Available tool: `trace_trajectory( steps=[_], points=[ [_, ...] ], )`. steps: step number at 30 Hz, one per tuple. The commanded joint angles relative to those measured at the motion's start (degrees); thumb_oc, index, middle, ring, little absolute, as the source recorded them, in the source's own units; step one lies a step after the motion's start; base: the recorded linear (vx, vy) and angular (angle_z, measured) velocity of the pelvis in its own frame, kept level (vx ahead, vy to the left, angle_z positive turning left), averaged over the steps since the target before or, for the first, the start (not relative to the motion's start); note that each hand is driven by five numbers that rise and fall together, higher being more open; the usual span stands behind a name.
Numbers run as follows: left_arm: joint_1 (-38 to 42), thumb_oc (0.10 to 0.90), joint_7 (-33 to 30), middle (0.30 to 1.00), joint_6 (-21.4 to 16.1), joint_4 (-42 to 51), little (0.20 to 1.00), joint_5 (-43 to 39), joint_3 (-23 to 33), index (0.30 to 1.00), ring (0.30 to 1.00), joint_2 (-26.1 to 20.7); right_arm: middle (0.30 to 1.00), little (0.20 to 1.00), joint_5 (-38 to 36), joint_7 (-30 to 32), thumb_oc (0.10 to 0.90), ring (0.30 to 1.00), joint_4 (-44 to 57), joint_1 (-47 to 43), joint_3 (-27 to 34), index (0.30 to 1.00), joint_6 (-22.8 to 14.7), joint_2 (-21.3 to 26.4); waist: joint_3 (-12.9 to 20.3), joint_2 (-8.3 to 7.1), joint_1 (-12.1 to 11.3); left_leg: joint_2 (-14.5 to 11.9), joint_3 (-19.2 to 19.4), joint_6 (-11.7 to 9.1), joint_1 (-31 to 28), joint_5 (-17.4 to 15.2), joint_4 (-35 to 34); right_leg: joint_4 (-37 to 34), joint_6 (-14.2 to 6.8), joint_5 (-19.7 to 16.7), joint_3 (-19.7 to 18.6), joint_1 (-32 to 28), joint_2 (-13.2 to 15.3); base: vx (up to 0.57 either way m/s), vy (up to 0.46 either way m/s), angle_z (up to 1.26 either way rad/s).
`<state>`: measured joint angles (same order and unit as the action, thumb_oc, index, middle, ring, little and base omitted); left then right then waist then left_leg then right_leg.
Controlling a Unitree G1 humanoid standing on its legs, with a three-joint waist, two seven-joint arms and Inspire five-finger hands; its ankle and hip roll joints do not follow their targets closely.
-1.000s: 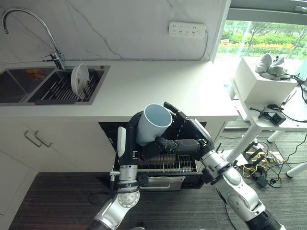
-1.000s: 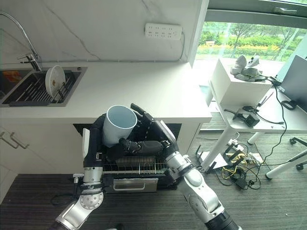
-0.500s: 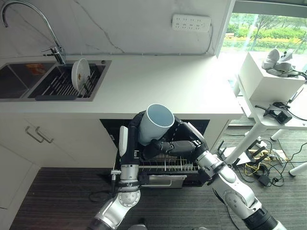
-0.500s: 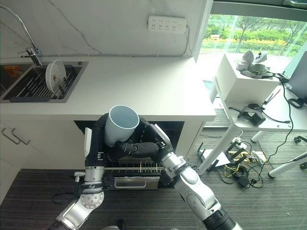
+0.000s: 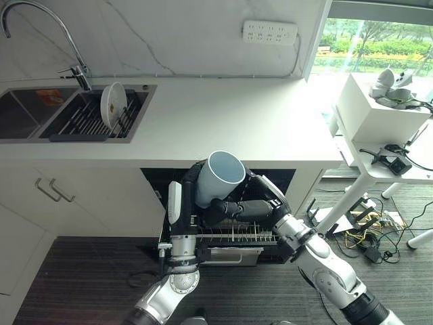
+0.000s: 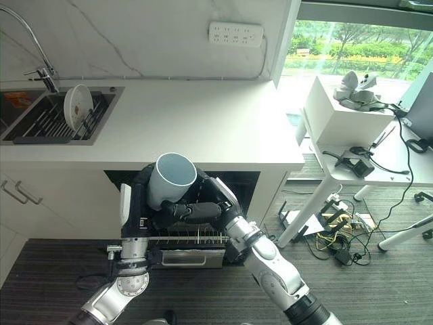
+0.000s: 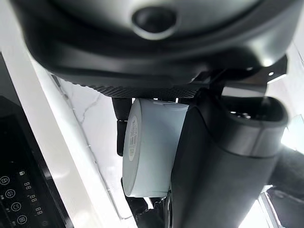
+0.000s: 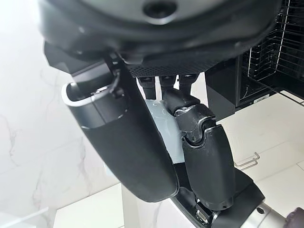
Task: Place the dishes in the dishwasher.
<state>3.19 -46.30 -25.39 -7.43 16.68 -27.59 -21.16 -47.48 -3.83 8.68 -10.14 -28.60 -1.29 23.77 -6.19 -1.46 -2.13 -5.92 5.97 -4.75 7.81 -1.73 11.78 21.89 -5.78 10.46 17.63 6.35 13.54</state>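
Observation:
A pale blue cup (image 5: 218,179) hangs mouth-up just in front of the counter edge, above the pulled-out dishwasher rack (image 5: 237,233). My left hand (image 5: 191,191) rises from below and wraps the cup's left and back side. My right hand (image 5: 252,205) reaches in from the right, its thumb across the cup's front and lower part, its fingers behind the cup. The left wrist view has the cup (image 7: 151,147) lying between thumb and fingers. In the right wrist view a strip of the cup (image 8: 166,127) shows between thumb and curled fingers. A white plate (image 5: 111,107) stands on edge in the sink rack.
The white counter (image 5: 223,122) overhangs the dishwasher opening (image 5: 152,183). A sink (image 5: 40,118) with a tall faucet (image 5: 74,68) lies at the far left. Cabinet handles (image 5: 53,193) sit below it. A white table (image 5: 379,128) and floor cables (image 5: 365,237) are at the right.
The view shifted between the earliest frames and now. Both hands and the cup have sunk slightly towards the rack; the grip looks the same.

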Motion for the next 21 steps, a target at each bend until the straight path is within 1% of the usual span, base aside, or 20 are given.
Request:
trace_trajectory(
  steps=[1, 5, 9, 15, 21],
  points=[
    [6.7, 0.4, -1.3, 0.3, -4.6, 4.2, 0.3, 3.0, -2.4, 0.3, 0.3, -0.3, 0.9, 0.9, -3.1, -1.5, 0.8, 0.9, 6.3, -9.5, 0.1, 0.9, -6.8, -4.6, 1.4, -1.33, -1.1, -0.4, -1.5, 1.8, -2.3, -11.9, 5.4, -4.7, -3.9, -0.8, -5.4, -2.5, -0.6, 0.0, 0.0, 0.0],
    [6.5, 0.4, -2.0, 0.3, -4.3, 4.0, 0.3, 2.9, -2.5, 0.3, 0.3, 0.1, 0.9, 0.9, -4.8, -0.7, 0.8, 0.9, 6.2, -9.6, -0.3, 0.9, -6.7, -5.0, 1.4, -1.17, -1.4, -0.3, -1.6, 1.8, -2.3, -12.0, 5.4, -4.7, -4.0, -0.8, -5.3, -2.6, -0.5, 0.0, 0.0, 0.0],
    [6.2, 0.4, -2.0, 0.3, -4.5, 3.6, 0.3, 3.1, -3.1, 0.3, 0.3, 0.6, 0.9, 0.9, -6.3, 0.4, 0.8, 0.9, 5.6, -10.3, -0.8, 0.9, -7.2, -6.4, 1.3, -0.91, -1.7, -0.3, -1.8, 1.9, -2.1, -11.9, 5.4, -4.7, -3.9, -0.9, -5.1, -2.5, -0.5, 0.0, 0.004, 0.05],
    [6.5, 0.4, -1.3, 0.3, -4.0, 3.0, 0.3, 2.8, -4.3, 0.3, 0.3, 0.9, 0.9, 0.9, -4.4, 3.2, 0.8, 0.9, 4.6, -12.5, -2.1, 0.9, -9.2, -8.2, 1.4, -0.93, -2.1, -0.4, -1.7, 1.8, -2.0, -11.9, 5.4, -4.7, -4.0, -0.9, -4.9, -2.5, -0.3, 0.0, 0.0, 0.02],
    [6.8, 0.4, -0.6, 0.3, -3.6, 2.5, 0.3, 2.3, -4.8, 0.3, 0.3, 0.8, 0.9, 0.9, -4.7, 5.2, 0.8, 0.9, 3.8, -14.2, -2.4, 0.9, -9.6, -8.9, 1.4, -0.92, -2.5, -0.2, -1.7, 1.9, -1.8, -11.9, 5.4, -4.7, -4.1, -0.9, -4.7, -2.4, -0.1, 0.0, 0.0, 0.0]
  ],
)
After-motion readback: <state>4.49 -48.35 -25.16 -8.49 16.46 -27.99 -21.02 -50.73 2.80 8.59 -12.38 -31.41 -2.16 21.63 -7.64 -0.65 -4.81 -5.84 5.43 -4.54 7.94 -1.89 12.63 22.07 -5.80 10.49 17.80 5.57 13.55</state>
